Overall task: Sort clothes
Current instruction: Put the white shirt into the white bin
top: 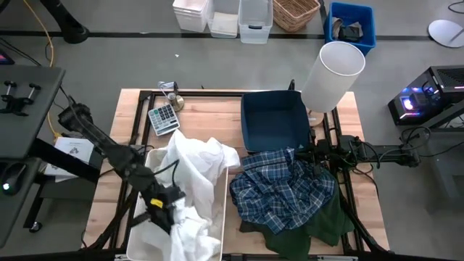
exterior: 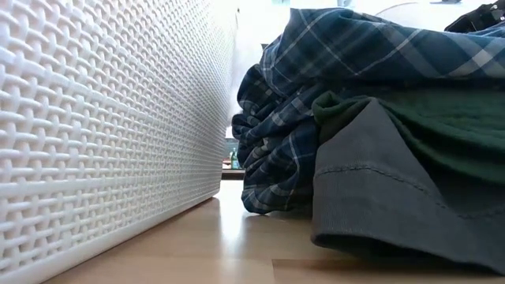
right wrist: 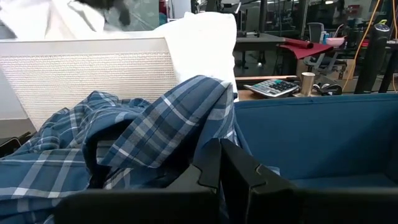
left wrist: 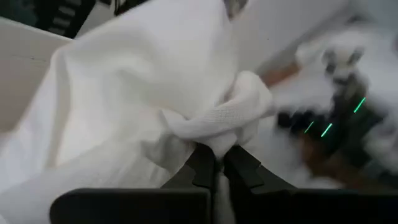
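This is a robotics lab or workshop. A wooden desk (top: 217, 105) on a black metal frame stands on a grey concrete floor (top: 109, 58), with cables running across it. A computer lit purple (top: 420, 101) sits beside the desk, and storage bins (top: 254, 18) and a wicker basket (top: 293, 13) line the far edge. Beyond the desk are more workbenches (right wrist: 280, 40) and an office chair (right wrist: 315, 31).

one plaid shirt (top: 281, 190), one green garment (top: 317, 225), two bins (top: 274, 120)

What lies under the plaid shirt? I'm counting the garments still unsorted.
Under the plaid shirt a dark green garment and a dark grey one show at the edges; anything deeper is covered.
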